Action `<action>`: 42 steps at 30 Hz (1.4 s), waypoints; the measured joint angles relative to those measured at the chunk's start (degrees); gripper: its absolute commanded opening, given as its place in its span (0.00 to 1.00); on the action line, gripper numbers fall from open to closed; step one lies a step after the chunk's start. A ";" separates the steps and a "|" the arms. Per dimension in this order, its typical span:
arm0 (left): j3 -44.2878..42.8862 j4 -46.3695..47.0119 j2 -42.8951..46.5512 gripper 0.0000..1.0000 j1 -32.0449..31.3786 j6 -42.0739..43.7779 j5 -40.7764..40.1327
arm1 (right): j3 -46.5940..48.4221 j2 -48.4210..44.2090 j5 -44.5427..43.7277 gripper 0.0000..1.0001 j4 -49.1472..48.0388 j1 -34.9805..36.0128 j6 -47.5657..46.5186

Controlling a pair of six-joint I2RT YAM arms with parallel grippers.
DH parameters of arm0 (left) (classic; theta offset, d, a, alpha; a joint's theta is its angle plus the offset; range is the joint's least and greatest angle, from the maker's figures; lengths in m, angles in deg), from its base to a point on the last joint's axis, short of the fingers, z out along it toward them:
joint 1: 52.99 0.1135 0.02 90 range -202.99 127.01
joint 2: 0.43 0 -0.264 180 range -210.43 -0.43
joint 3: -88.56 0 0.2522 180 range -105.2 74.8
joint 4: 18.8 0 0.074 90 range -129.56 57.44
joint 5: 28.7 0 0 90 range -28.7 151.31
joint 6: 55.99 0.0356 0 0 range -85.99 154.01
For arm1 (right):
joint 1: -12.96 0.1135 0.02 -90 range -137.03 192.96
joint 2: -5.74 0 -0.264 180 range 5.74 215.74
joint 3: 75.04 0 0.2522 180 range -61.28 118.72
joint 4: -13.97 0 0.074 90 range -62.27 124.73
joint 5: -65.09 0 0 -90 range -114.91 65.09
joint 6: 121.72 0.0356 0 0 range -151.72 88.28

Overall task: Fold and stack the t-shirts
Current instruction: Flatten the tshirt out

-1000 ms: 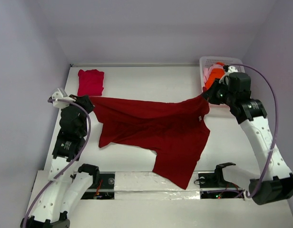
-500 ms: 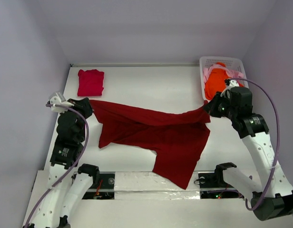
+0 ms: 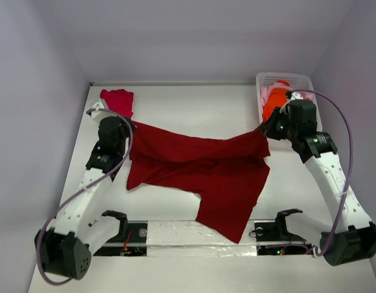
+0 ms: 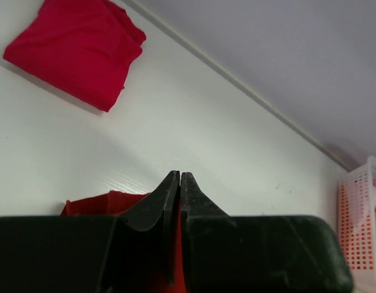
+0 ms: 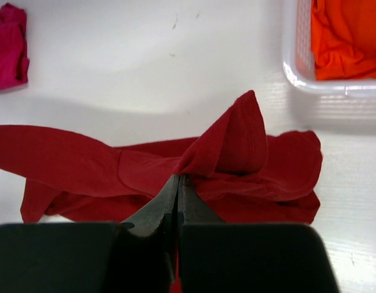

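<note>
The large dark red t-shirt (image 3: 200, 165) lies across the table, its upper edge strung between both grippers. My left gripper (image 3: 128, 126) is shut on its left corner, and in the left wrist view red cloth (image 4: 102, 202) shows between the closed fingers (image 4: 180, 177). My right gripper (image 3: 263, 129) is shut on the right corner, pinching a raised fold (image 5: 237, 137) just ahead of the tips (image 5: 177, 180). A folded crimson-pink t-shirt (image 3: 118, 101) (image 4: 75, 52) rests at the back left. The orange t-shirt (image 3: 274, 101) (image 5: 347, 36) and a pale pink one (image 3: 263, 93) sit in the basket.
A white lattice basket (image 3: 285, 79) (image 5: 292, 58) stands at the back right corner, close behind the right gripper. Walls enclose the table on the left, back and right. A taped rail (image 3: 194, 233) runs along the near edge, and the dark red shirt's hem reaches it.
The left arm has swung back and to the right with its corner of the shirt, ending close to the folded crimson-pink shirt. The right gripper has ended slightly lower; both stay shut.
</note>
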 measured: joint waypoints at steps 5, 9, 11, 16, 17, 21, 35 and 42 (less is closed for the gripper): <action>-1.49 3.78 -8.74 0.00 0.00 -0.24 0.33 | 3.45 6.47 -1.27 0.00 -3.06 0.00 -0.22; -4.42 5.44 -13.11 0.00 0.00 -0.15 -0.39 | 7.39 13.66 -1.22 0.00 -5.75 0.00 -0.48; -5.73 6.14 -14.19 0.00 0.00 0.11 -1.18 | 9.35 17.09 -0.79 0.00 -6.95 0.00 -0.48; -10.12 7.13 -16.55 0.00 0.48 1.11 -3.72 | 13.88 23.93 -0.28 0.00 -8.85 0.00 -0.46; -11.30 7.37 -17.40 0.00 0.52 1.33 -4.17 | 15.02 24.87 -0.31 0.00 -8.92 0.00 -0.46; -15.13 8.35 -21.05 0.00 0.90 1.79 -5.38 | 19.15 27.39 -0.48 0.00 -9.46 0.00 -0.50; -16.90 8.74 -26.56 0.00 4.42 2.93 -6.86 | 24.68 34.07 -1.92 0.00 -12.11 0.00 -1.99; -17.27 8.96 -26.56 0.00 5.73 3.32 -7.08 | 25.55 34.60 -3.48 0.00 -11.98 0.00 -3.43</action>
